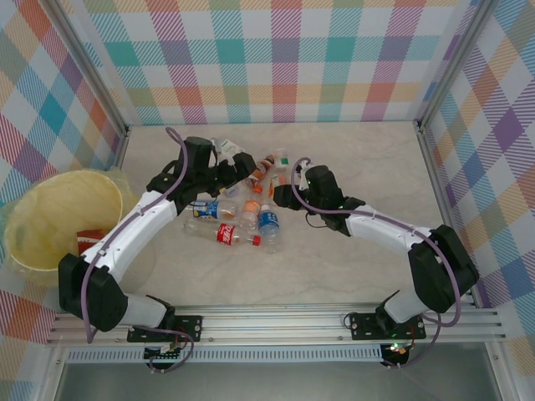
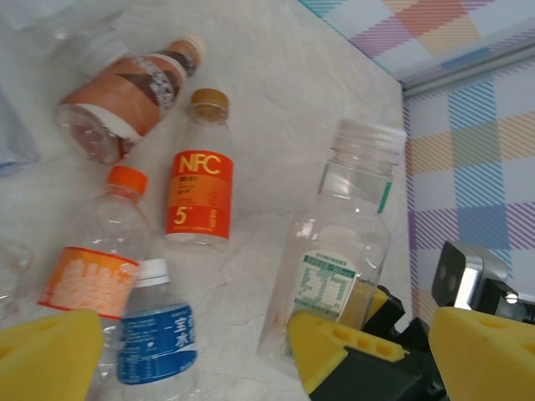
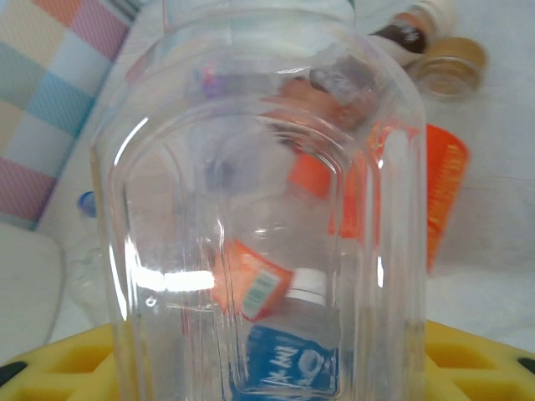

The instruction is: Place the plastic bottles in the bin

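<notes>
One clear bottle clamped in R end effector; L end effector open, empty.

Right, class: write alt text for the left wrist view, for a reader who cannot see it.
The right gripper grips a clear white-capped plastic bottle. Left of it, on the pale table, lie an orange-labelled NFC bottle, a blue-labelled bottle and others. Yellow fingers of the open left gripper frame the bottom.

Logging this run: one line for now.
left gripper open | right gripper shut on clear white-capped plastic bottle | bottle outside round pale-yellow plastic bin
</notes>
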